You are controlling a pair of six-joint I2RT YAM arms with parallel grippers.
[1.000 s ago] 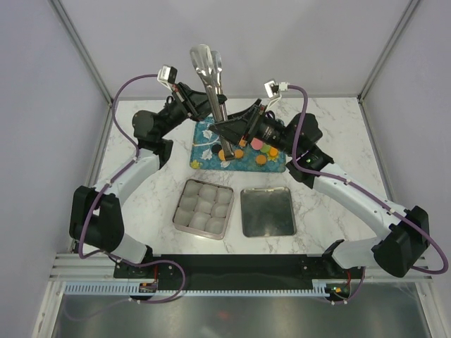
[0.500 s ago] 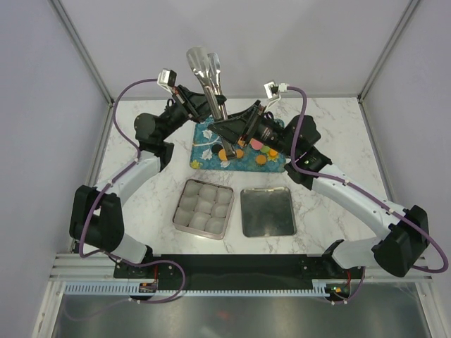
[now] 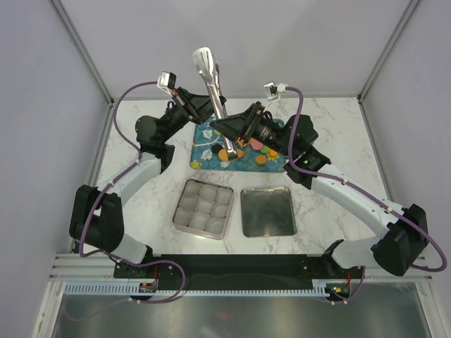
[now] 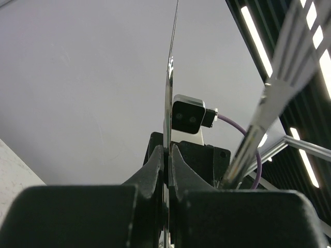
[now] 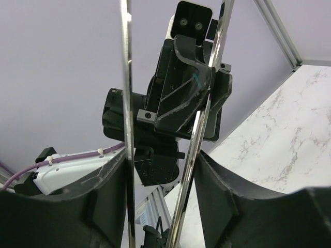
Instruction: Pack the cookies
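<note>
Metal tongs (image 3: 210, 74) stand upright over the back of the table, their two heads still apart. My left gripper (image 3: 209, 111) is shut on one thin arm of the tongs (image 4: 168, 103), seen edge-on between its jaws (image 4: 166, 150). My right gripper (image 3: 227, 128) squeezes both tong arms (image 5: 125, 103) between its fingers (image 5: 222, 196); its midpoint is (image 5: 160, 165). The cookies lie on the teal tray (image 3: 204, 137) below: orange ones (image 3: 261, 159), one pink (image 3: 258, 144) and one light green (image 3: 266, 148). One orange cookie (image 3: 223, 155) sits by the tongs' lower tips.
A square tin (image 3: 204, 208) with white paper cups in its compartments stands near the middle front. A shallow square metal tin (image 3: 268, 211) lies to its right. Grey walls and frame posts close in the back and sides.
The tongs' two heads, apart before, have come closer but are still apart. Both grippers hold their place.
</note>
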